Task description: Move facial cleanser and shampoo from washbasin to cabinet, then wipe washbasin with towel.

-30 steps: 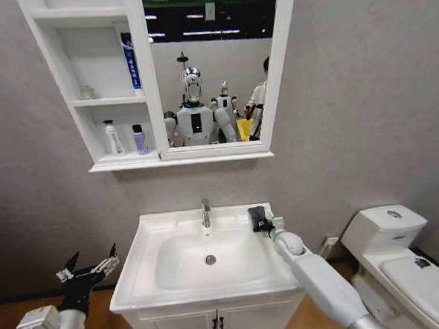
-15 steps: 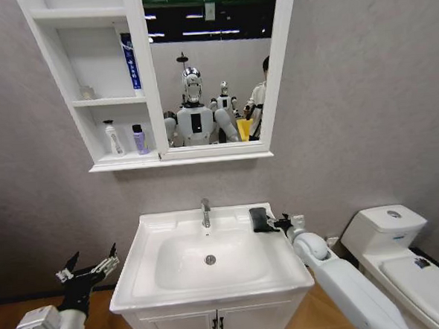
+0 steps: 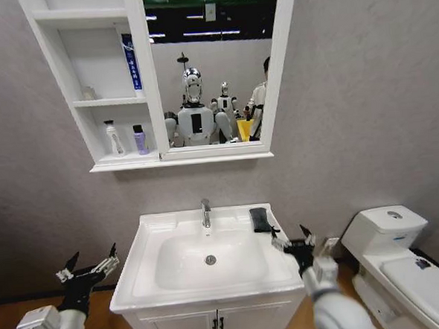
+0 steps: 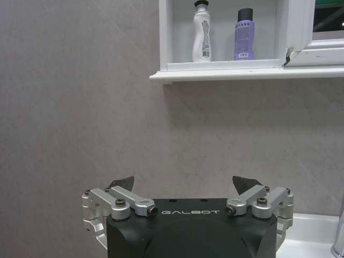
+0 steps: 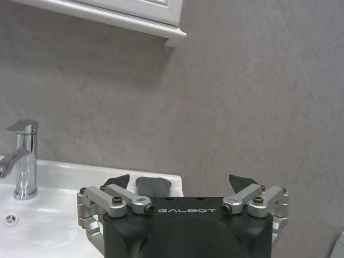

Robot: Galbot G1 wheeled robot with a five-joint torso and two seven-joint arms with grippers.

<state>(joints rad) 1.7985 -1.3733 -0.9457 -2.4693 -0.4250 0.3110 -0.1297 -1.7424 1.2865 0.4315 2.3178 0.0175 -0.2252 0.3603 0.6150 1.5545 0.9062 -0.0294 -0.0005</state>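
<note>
White basin, dark towel on its rim, both grippers empty.

Grey-black and folded, the towel (image 3: 260, 219) lies on the back right corner of the washbasin (image 3: 175, 285), just right of the chrome tap (image 3: 205, 211). The right gripper (image 3: 294, 241) hovers over the basin's right edge near the towel, fingers spread wide and holding nothing. The left gripper (image 3: 87, 268) hangs left of the basin, equally wide open and empty. Two bottles (image 3: 125, 138) stand on the cabinet (image 3: 91, 135)'s lowest shelf.
</note>
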